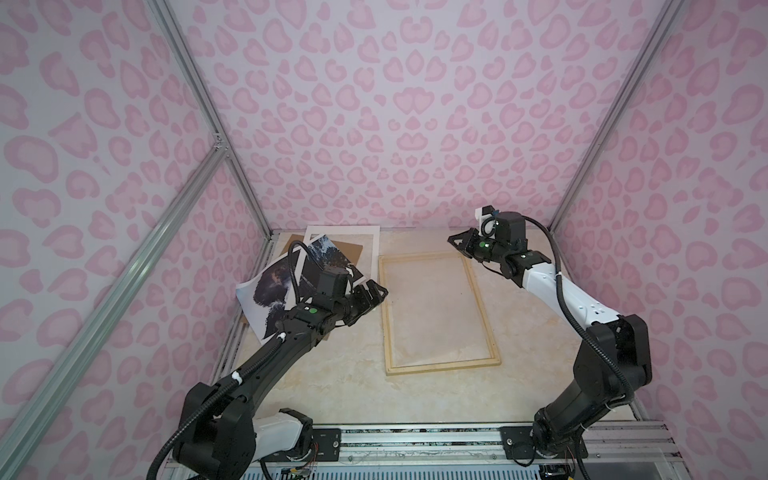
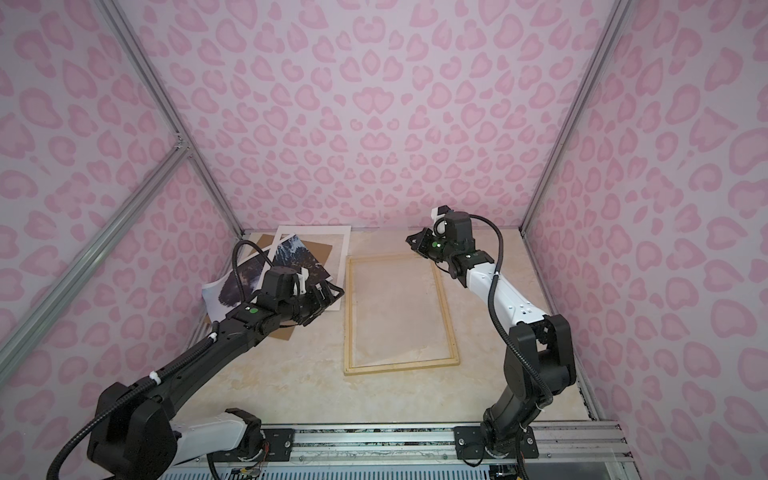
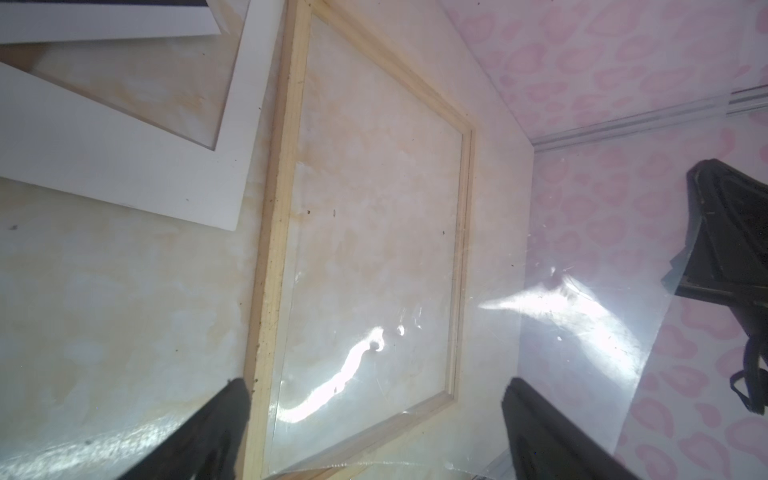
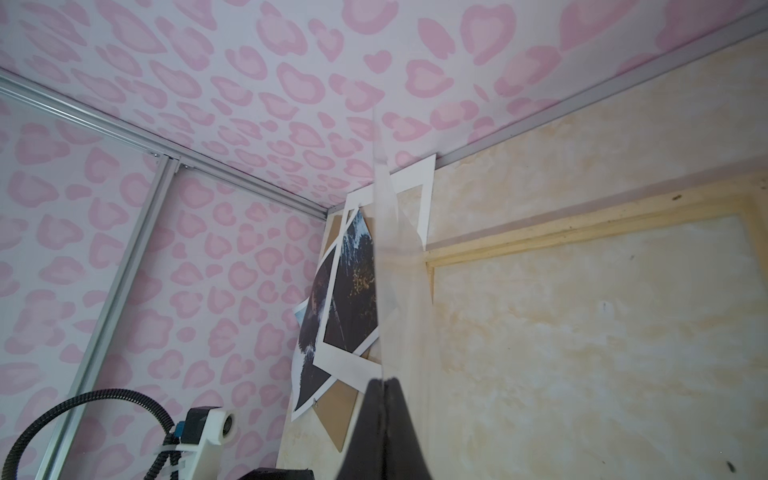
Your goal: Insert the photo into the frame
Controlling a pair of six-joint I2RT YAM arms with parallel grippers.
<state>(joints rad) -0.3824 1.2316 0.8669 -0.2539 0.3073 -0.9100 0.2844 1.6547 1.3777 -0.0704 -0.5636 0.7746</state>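
The left gripper (image 1: 374,295) stands wide open with nothing between its black fingers (image 3: 232,399). It hovers over the near-left part of the frame (image 1: 442,366), just beside the pile at the table's far-left corner, and in its wrist view the frame's long rail runs under the gap. The right gripper (image 1: 453,240) is raised above the frame's far-right corner. Its jaws are pressed together on the edge of a clear sheet (image 3: 582,324), which shows edge-on as a pale streak in the right wrist view (image 4: 384,249). In the left wrist view the sheet hangs from that gripper and catches a bright glare. How far it reaches down over the frame I cannot tell, and in both top views it is all but invisible. The pale wooden frame lies flat in the middle of the table, its long sides running away from the arms, and the marbled top shows through its opening. The photo (image 1: 268,291), a dark print with a white margin, is not in the frame. It lies crooked on the far-left pile, its near-left edge curled up against the side wall. On it is a white mat board (image 1: 376,253), whose right strip lies just beside the frame's left rail, and under it is a brown backing board (image 1: 351,249). The table (image 1: 332,374) is cream and marbled. The walls (image 1: 374,124) carry a pink spotted pattern on lilac, with aluminium profiles (image 1: 199,104) along the corners.
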